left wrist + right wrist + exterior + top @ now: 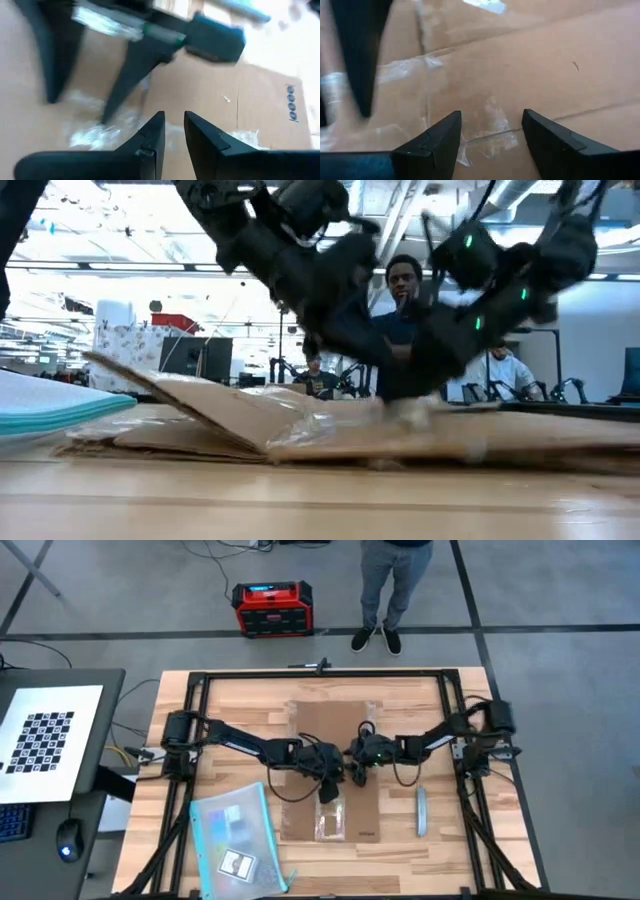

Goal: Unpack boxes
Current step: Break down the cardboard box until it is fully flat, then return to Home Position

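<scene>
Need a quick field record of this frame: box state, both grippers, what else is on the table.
box: brown cardboard box, flattened on the table, one flap raised in the low view
tape: clear strips on the cardboard
left gripper: over box centre, fingers narrowly apart, holding nothing
right gripper: over box centre, open, empty
other items: clear teal-edged pouch; grey tool

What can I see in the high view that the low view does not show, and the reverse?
Only the high view shows the red and black case on the floor, the checkered board, and the whole clear pouch. Only the low view shows one flap of the cardboard box raised off the table, and the faces of people in the room behind. Both show the flattened box with the left end effector and the right end effector over its middle.
</scene>
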